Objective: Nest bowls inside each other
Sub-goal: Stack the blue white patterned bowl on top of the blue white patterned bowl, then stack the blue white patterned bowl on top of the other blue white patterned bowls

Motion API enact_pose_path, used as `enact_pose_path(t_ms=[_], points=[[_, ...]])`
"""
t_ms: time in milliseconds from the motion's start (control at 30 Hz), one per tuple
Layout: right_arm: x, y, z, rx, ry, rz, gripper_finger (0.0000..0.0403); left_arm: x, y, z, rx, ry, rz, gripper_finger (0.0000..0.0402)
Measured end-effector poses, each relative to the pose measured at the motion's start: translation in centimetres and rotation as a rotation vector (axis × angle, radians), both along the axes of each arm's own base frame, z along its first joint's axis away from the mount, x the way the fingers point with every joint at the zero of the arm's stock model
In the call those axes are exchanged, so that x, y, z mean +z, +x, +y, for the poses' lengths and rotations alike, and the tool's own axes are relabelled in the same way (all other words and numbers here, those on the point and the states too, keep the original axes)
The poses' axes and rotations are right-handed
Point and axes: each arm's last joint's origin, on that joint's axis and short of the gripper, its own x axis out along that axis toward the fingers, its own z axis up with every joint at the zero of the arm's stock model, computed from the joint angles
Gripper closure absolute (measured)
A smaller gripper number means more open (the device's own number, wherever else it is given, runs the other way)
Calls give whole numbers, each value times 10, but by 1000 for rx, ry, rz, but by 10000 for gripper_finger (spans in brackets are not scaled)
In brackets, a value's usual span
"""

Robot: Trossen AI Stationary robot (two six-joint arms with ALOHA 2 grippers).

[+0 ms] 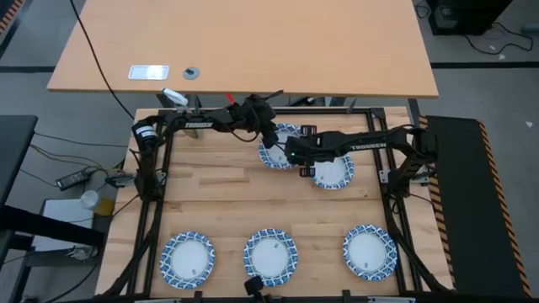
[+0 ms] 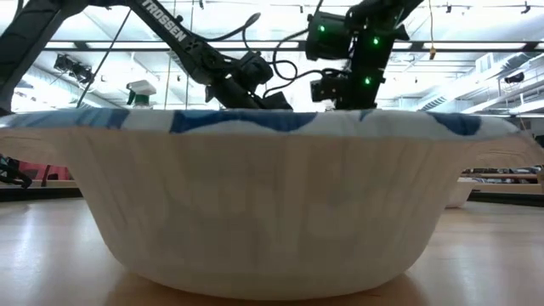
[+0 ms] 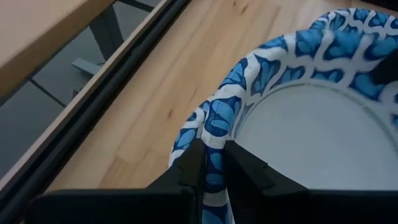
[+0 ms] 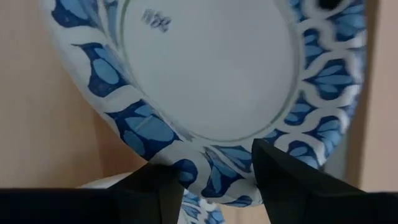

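Note:
Five blue-rimmed white bowls show in the high view. Three sit in a row near the front edge point(image 1: 187, 257), point(image 1: 270, 255), point(image 1: 369, 251); the middle one fills the low view point(image 2: 272, 212). At the far middle my left gripper point(image 1: 271, 141) is shut on a fourth bowl point(image 1: 278, 156). A fifth bowl point(image 1: 335, 173) sits just to its right, partly under the right arm. My right gripper point(image 1: 301, 167) hovers open between these two. In the right wrist view its fingers point(image 4: 214, 180) stand on either side of the held bowl's rim point(image 4: 211, 163); I cannot tell whether they touch it. My left gripper pinches the bowl's patterned rim point(image 3: 214, 127) between its two fingers, at the bowl's far-left side. The fingers slant down from the table's left. The rim is creased where it is pinched. The bowl sits tilted in the hold and looks raised off the wood.
Black frame rails point(image 1: 160, 181) run round the butcher-block top, and a larger desk point(image 1: 253, 50) stands beyond the far edge. A small black camera point(image 1: 251, 286) sits at the front edge before the middle bowl. Bare wood point(image 1: 219, 181) lies between the far bowls and the front row.

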Motion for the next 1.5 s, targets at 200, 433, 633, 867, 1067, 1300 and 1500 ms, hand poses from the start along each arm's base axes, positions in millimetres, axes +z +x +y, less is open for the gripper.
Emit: enact_pose_path(t_ms=[200, 433, 633, 867, 1067, 1300, 1500], points=[[-16, -4, -1, 7, 27, -20, 216, -2, -2, -1, -42, 16, 38, 335], [-18, -4, -1, 2, 27, -26, 216, -3, -2, -1, -53, 32, 48, 245], [-18, -9, -1, -8, 16, 27, 216, 2, -4, -1, -81, 75, 51, 190], [3, -16, 5, -84, 47, -23, 216, 32, -4, -19, -190, 219, 28, 182], [18, -41, 21, -209, 121, -46, 216, 29, 9, -62, -376, 267, 101, 182], [15, -88, 19, -292, 188, -163, 223, 31, 29, -123, -603, 385, 73, 182], [17, -108, 12, -512, 317, -227, 225, 17, 50, -162, -638, 459, 23, 182]])
